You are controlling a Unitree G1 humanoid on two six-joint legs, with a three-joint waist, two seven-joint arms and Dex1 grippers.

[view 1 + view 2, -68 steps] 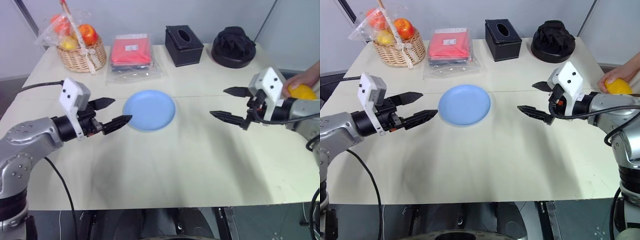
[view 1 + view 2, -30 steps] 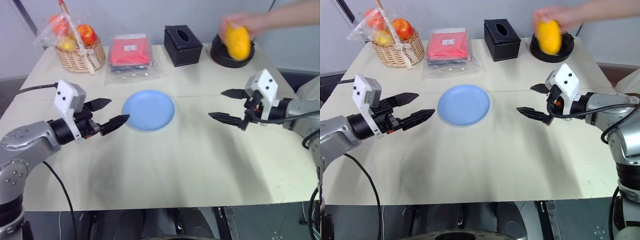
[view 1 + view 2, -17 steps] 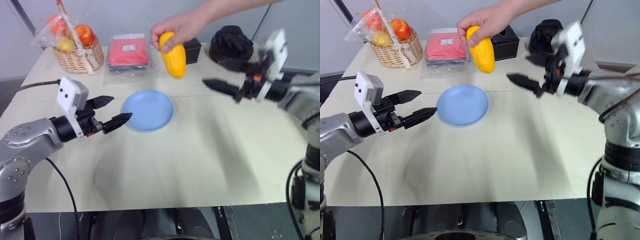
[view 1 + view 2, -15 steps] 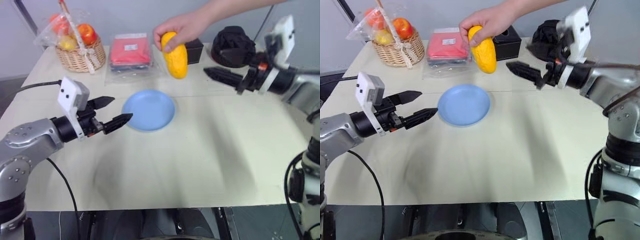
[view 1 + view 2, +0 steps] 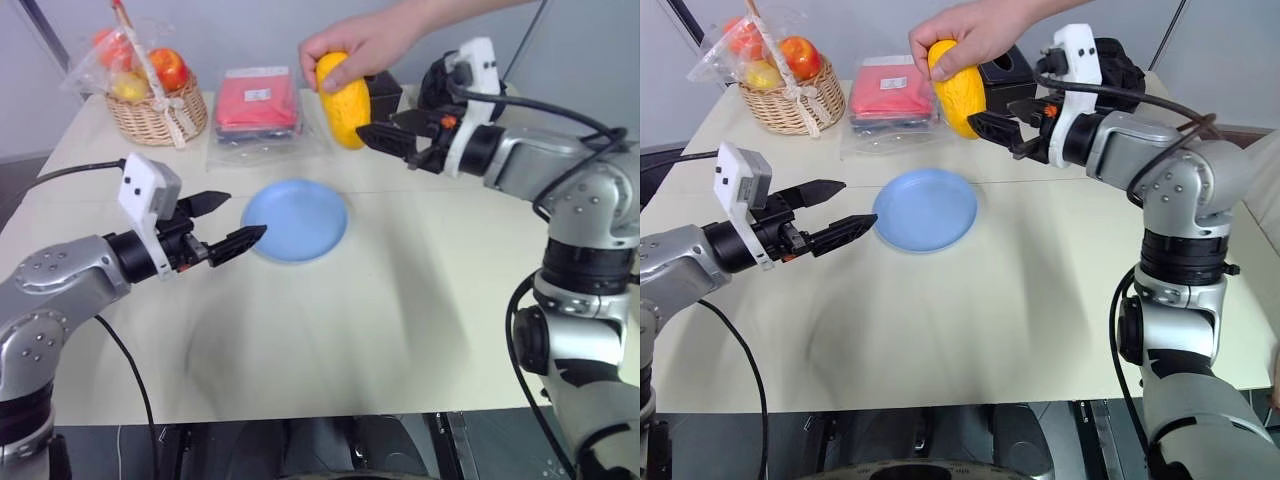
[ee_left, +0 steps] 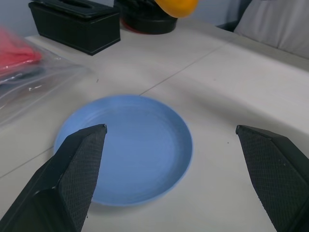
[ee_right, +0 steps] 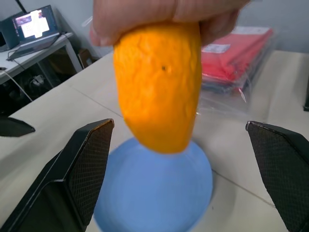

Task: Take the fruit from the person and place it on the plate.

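Note:
A person's hand [image 5: 365, 40] reaches in from the back and holds the yellow-orange fruit [image 5: 343, 100] by its top, hanging upright above the table behind the plate [image 5: 295, 220]. My right gripper [image 5: 378, 124] is raised and points at the fruit from the right. It is open, with its fingertips just short of the fruit. In the right wrist view the fruit [image 7: 159, 87] hangs ahead, centred between the fingers [image 7: 91, 169], over the plate [image 7: 154, 193]. My left gripper [image 5: 243, 214] hovers open at the plate's left edge, holding nothing.
At the back left stands a wicker basket [image 5: 160, 110] of wrapped fruit. Next to it lies a red packet [image 5: 258, 100]. A black tissue box [image 5: 1000, 65] and a black ridged object [image 5: 1120, 55] sit behind the right arm. The near half of the table [image 5: 330, 330] is bare.
The person's hand carried the fruit from the back right to the left, to behind the plate. My right gripper rose and swung left towards it, staying open. The left arm kept still.

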